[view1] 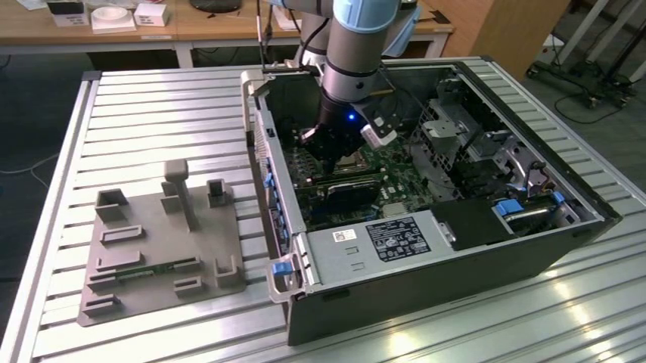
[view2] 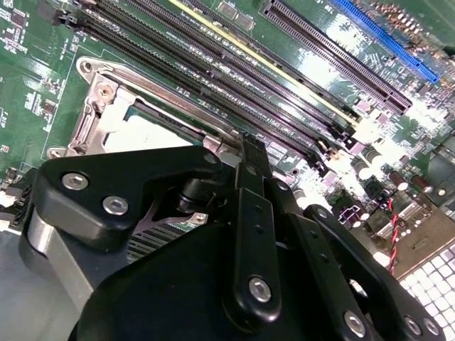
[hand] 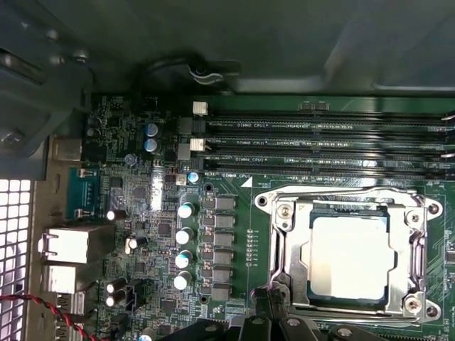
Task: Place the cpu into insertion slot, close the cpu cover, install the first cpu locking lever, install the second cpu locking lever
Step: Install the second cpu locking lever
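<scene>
Standing on a ribbed metal desk (view1: 151, 98) of long silver slats, an open black computer case (view1: 454, 257) fills the exterior view's right half, while a grey plastic fixture plate (view1: 162, 242) with upright pegs and small pockets lies on the slats toward the exterior view's left. Behind them runs a wooden workbench (view1: 222, 30) carrying small white boxes, and dark carpeted floor (view1: 30, 113) shows beyond the desk's edge.

Inside the case, a glossy green circuit board (hand: 234, 234) is studded with small silver-topped cylinders, grey square blocks and long narrow black memory slots (hand: 320, 142). A silver-and-blue robot arm (view1: 364, 45) reaches down into the case, its black hand (view1: 328, 147) poised low over the board.

In the first wrist view the cpu (hand: 350, 257) sits flat in the insertion slot (hand: 348, 304), its pale matte-silver top square and smooth. The cpu cover (hand: 284, 256), a thin silver-grey metal frame with screws at its corners, lies down around the chip. In the second wrist view the hand's black linkage bars (view2: 249, 234), pinned with shiny rivets, come together at one point right at the cover's edge (view2: 213, 124); the fingertips themselves are clenched shut.
</scene>
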Motion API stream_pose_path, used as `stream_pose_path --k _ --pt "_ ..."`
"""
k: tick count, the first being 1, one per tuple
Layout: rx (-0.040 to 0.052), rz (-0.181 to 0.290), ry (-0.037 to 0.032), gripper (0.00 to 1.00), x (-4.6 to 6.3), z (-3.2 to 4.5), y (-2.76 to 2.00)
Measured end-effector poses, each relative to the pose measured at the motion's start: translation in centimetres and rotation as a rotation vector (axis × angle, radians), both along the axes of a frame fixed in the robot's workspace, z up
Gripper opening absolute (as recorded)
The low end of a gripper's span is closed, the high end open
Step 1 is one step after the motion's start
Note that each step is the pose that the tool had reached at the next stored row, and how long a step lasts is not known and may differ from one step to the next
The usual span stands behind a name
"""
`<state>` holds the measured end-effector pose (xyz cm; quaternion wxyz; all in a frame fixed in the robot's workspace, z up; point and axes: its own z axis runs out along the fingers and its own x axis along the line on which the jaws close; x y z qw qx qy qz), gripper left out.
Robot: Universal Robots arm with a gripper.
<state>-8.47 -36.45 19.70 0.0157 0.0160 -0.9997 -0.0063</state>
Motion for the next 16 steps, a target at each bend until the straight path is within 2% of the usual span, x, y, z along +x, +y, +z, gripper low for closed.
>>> stream_pose_path --k 2,4,9,12,16 --pt "-0.0004 0.000 -0.0001 0.10 0.01 -0.04 0.01" --pt "-0.0125 0.000 -0.0007 0.10 0.01 -0.09 0.03" --pt "-0.0343 0.000 -0.0008 0.10 0.00 -0.09 0.02" --pt "-0.0355 0.000 -0.0006 0.10 -0.07 -0.08 0.01" --pt "-0.0318 0.000 -0.0007 0.10 -0.30 -0.09 0.02"
